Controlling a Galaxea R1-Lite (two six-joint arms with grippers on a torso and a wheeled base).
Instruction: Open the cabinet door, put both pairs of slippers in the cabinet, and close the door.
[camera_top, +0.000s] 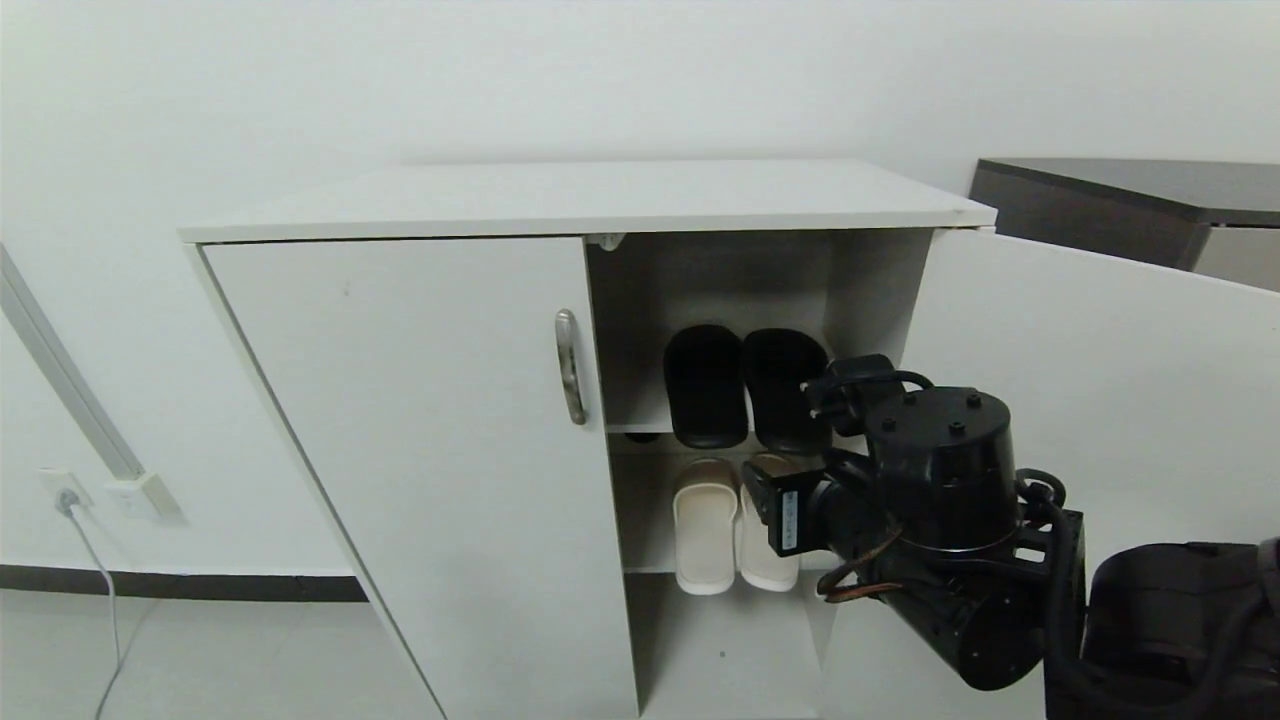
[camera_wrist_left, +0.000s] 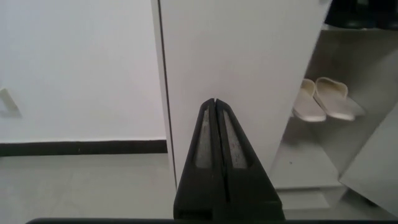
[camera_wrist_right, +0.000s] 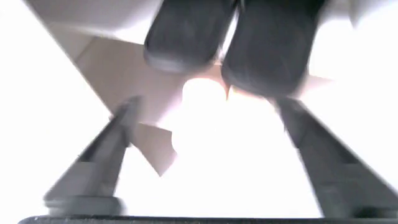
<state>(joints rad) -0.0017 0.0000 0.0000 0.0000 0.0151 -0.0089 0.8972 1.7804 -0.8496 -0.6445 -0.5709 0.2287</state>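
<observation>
I've got R gripper (camera_wrist_right: 208, 107) jaws spread wide, empty, facing black slippers (camera_top: 705, 385). L gripper (camera_wrist_left: 215, 104) fingers pressed together, empty.

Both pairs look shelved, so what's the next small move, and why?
Probably draw the right gripper back clear of the cabinet: the black slippers and white slippers sit on their shelves, the gripper is open and empty, and the door stands open.
</observation>
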